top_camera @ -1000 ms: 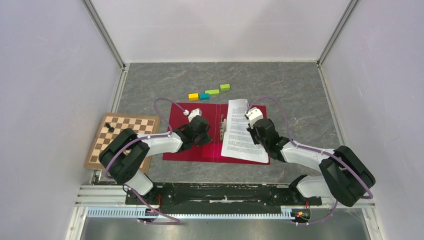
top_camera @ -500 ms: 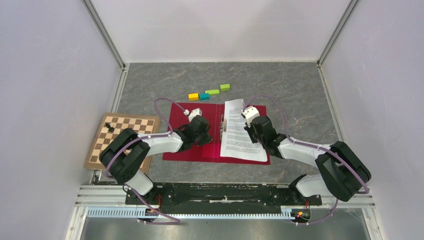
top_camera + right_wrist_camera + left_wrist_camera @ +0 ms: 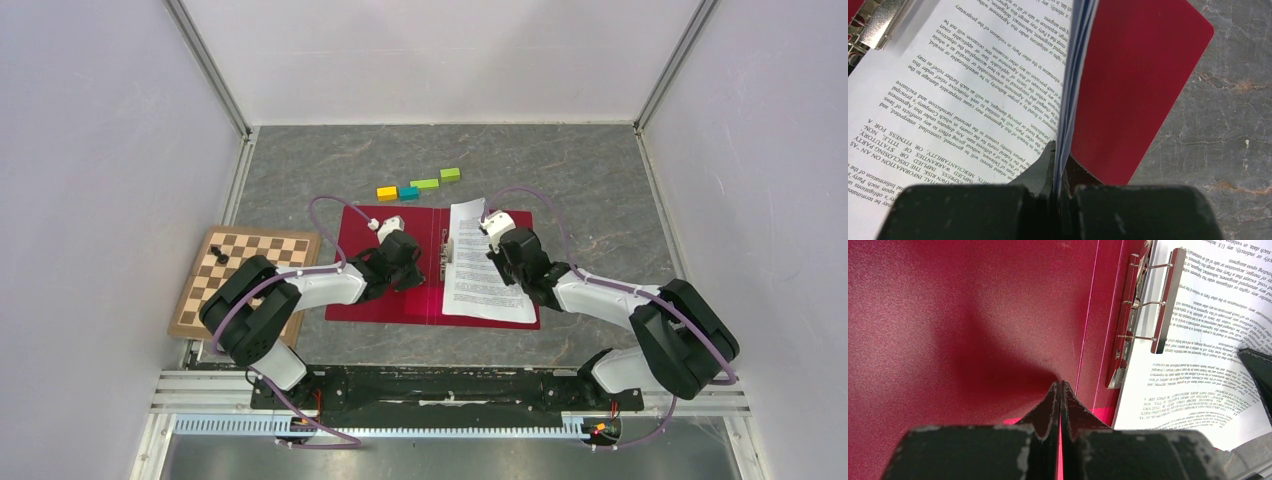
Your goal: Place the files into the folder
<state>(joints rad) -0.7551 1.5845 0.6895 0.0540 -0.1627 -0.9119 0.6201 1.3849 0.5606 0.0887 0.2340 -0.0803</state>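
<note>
The red folder (image 3: 360, 250) lies open on the table, its metal clip (image 3: 444, 255) by the spine. The files (image 3: 475, 275), white printed sheets, lie over the folder's right half with their left edge at the clip. My right gripper (image 3: 508, 265) is shut on the sheets' right edge, which stands lifted between its jaws in the right wrist view (image 3: 1060, 155); the files (image 3: 973, 90) and folder (image 3: 1133, 75) show there. My left gripper (image 3: 405, 270) is shut, its tips (image 3: 1060, 386) pressed on the folder's inner left side (image 3: 973, 315) near the clip (image 3: 1148, 305) and files (image 3: 1198, 340).
A row of coloured blocks (image 3: 418, 185) lies just beyond the folder. A wooden chessboard (image 3: 245, 275) with one black piece (image 3: 222, 257) lies at the left, beside my left arm. Grey walls close in both sides and the back.
My right gripper has moved left and away from the base with the files, sliding them closer to the clip. The left gripper has not moved.
</note>
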